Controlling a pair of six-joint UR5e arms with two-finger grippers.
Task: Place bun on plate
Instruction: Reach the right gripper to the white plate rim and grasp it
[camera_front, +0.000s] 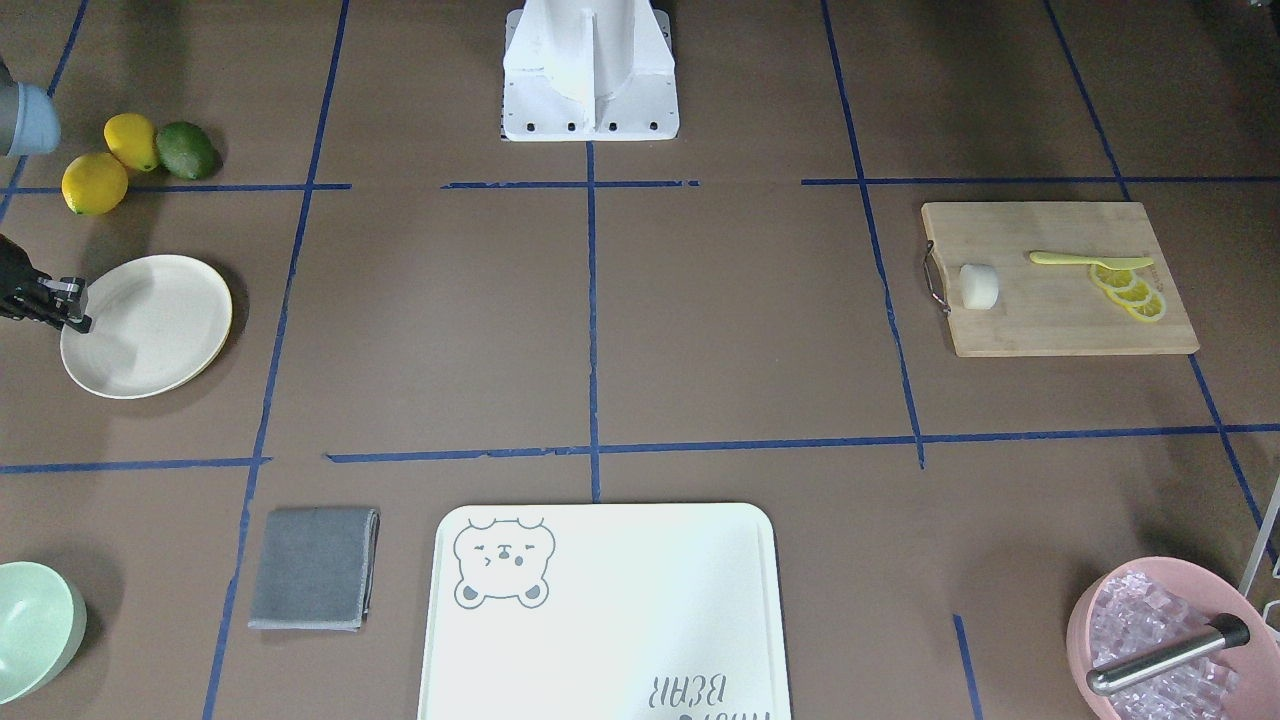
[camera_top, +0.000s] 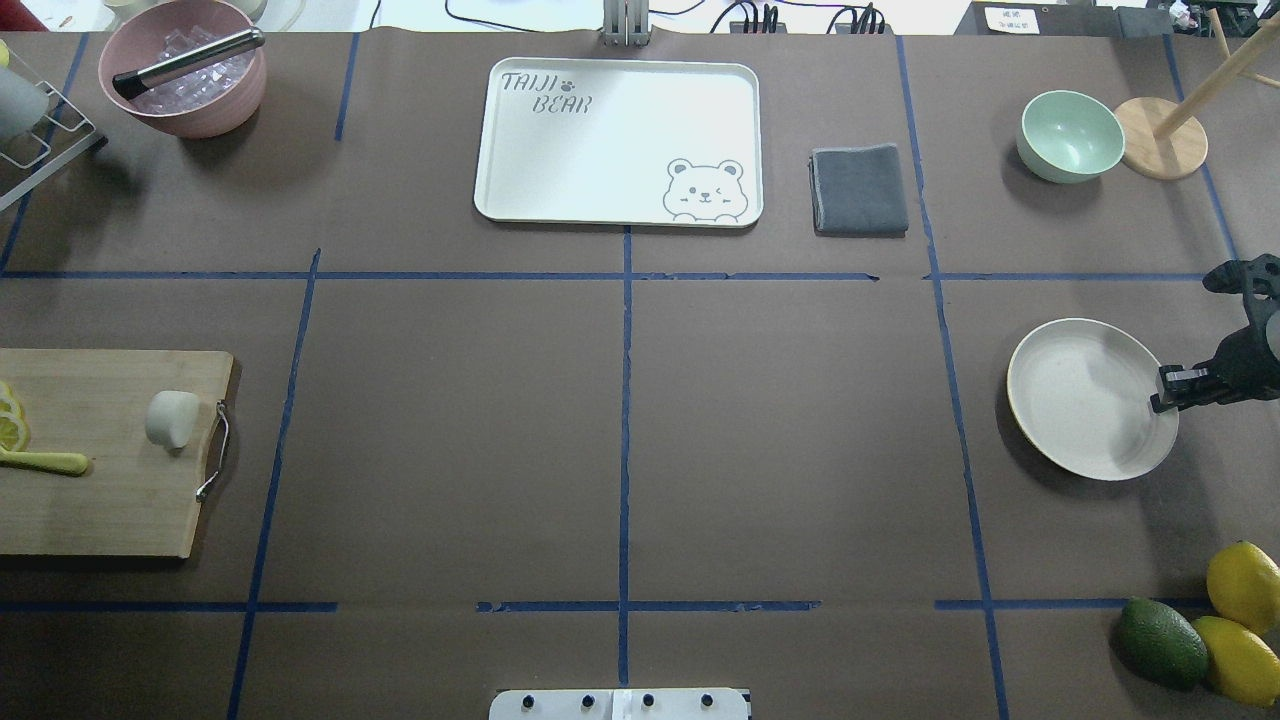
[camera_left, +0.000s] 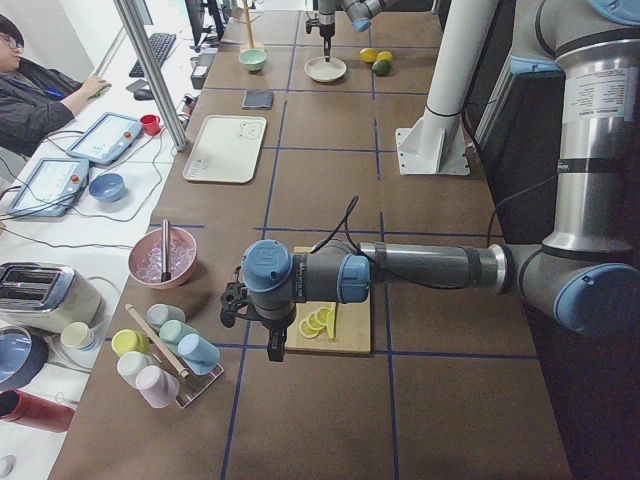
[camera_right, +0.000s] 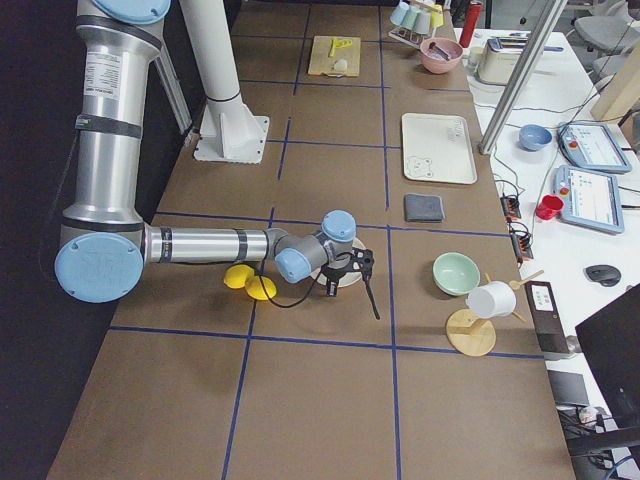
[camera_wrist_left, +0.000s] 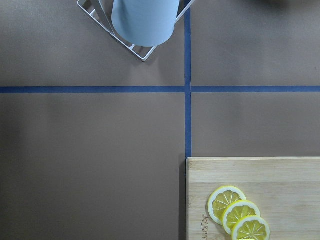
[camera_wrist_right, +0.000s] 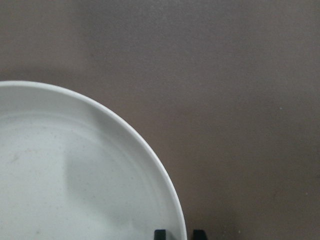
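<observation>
Overhead exterior shows the table (camera_top: 620, 450) with the task's two things at opposite ends. The left arm (camera_left: 420, 265) stretches over the cutting board (camera_top: 100, 500), its wrist above the board's lemon-slice end. The right arm (camera_right: 200, 245) works far across the table from the board. The plate (camera_top: 1080, 400) lies over there too, well apart from the board, with nothing on it.

The bun (camera_top: 172, 418) lies on its side on the board, near the handle end. One flat face is turned toward the handle, so its short axis seems to run roughly along the board's length.

By my reading the left arm is much the nearer one. From its wrist the bun lies along the board toward the handle end (its own camera catches only the lemon slices (camera_wrist_left: 237, 214), a board corner, bare table and a blue cup on a rack).

The left fingers (camera_left: 230, 310) show only from the side, so their spread I cannot tell. The right fingers (camera_wrist_right: 159, 234) stand narrow, with the plate's rim running into their gap; whether they pinch it I cannot tell.
</observation>
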